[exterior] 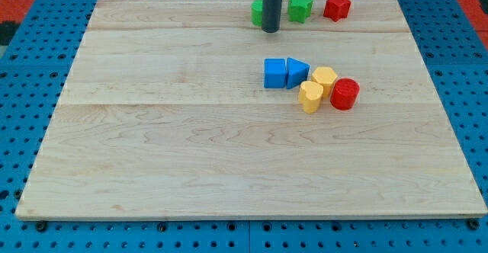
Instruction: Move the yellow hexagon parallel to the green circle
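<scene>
On the table (pixel 152 146), the green circle (pixel 258 12) sits at the view's top, half hidden behind my tip (pixel 271 30), which touches it. There are no jaws to open or close, only the bare rod. The yellow hexagon (pixel 325 79) lies well below and right of my tip, wedged between blue triangle (pixel 297 72), yellow heart (pixel 310 97) and red cylinder (pixel 345 94).

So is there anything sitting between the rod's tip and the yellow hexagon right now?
Partly. My tip is at the view's top, beside the green circle. The yellow hexagon lies below and to the view's right. The blue triangle and blue cube sit close to that diagonal line, so a straight approach would probably clip the triangle.
</scene>
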{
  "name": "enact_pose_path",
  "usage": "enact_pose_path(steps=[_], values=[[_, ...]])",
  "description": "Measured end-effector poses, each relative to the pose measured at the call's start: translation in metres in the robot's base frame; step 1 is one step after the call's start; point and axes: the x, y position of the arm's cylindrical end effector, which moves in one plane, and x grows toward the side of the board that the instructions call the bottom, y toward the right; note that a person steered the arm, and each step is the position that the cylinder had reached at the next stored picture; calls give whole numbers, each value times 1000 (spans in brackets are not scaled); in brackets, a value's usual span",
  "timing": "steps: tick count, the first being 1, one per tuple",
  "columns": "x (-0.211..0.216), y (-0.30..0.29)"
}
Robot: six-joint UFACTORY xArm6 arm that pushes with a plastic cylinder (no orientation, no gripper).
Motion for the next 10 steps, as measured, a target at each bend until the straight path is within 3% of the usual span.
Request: enact_pose_path(steps=[1, 2, 4, 5, 6, 9, 10], values=[[-23, 0], [-2, 12], [97, 153], [145, 120], [143, 30], [62, -56], [68, -88]])
